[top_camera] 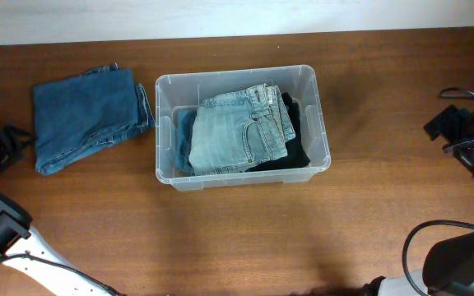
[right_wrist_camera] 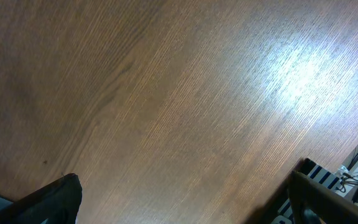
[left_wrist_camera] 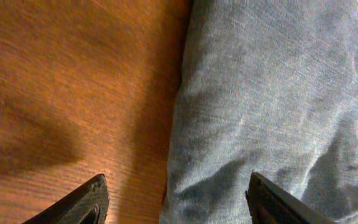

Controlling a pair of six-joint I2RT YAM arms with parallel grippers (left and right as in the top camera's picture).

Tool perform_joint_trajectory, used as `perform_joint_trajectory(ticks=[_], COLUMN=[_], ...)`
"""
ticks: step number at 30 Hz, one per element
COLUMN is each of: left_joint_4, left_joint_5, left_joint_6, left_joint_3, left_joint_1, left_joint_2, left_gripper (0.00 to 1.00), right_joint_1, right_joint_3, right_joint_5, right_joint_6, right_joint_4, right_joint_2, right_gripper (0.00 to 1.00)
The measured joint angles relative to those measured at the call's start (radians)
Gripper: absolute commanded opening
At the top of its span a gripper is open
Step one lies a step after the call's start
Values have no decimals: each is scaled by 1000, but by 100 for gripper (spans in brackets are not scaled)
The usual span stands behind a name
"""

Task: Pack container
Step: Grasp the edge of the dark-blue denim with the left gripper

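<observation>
left pincer (left_wrist_camera: 178, 204): jaws spread wide, nothing between them; it hangs low over the edge of a folded mid-blue denim pair of jeans (left_wrist_camera: 278, 99); one fingertip (left_wrist_camera: 89, 200) is over the bare brown wooden table (left_wrist_camera: 55, 87), the other over the denim; can't tell whether either tip touches what's under it

outward from that pincer: the folded jeans run away from it, flat on the table; just past their far edge, with a narrow strip of table between, sits the clear plastic rectangular container with rounded corners (top_camera: 237, 76), upright, open top

inside the container: a folded light-wash pair of jeans (top_camera: 241, 131) on top, in the middle; a darker blue denim piece (top_camera: 185, 141) shows on the side nearer the left pincer; a black garment (top_camera: 301, 146) shows on the side nearer the right pincer

right pincer (right_wrist_camera: 188, 199): jaws wide, empty; only bare table under it; it's well apart from the container, on the side opposite the left pincer; black cables and hardware (right_wrist_camera: 353, 177) sit just beside one of its fingers, at the wrist view's lower corner
</observation>
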Motion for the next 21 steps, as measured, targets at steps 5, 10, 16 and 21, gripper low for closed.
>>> perform_joint_trajectory(ticks=[5,10,16,21], left_joint_4=[7,11,18,29], left_joint_5=[4,9,36,74], left_joint_6=[11,21,23,26], left_joint_3=[0,0,5,5], left_joint_1=[-8,-42,-64,-74], left_joint_2=[1,31,39,45], left_gripper=[73,73,74,80], right_joint_1=[0,0,0,0], right_joint_3=[0,0,0,0], right_joint_5=[0,0,0,0], right_joint_6=[0,0,0,0], right_joint_4=[0,0,0,0], right_joint_2=[0,0,0,0], right_gripper=[99,99,98,99])
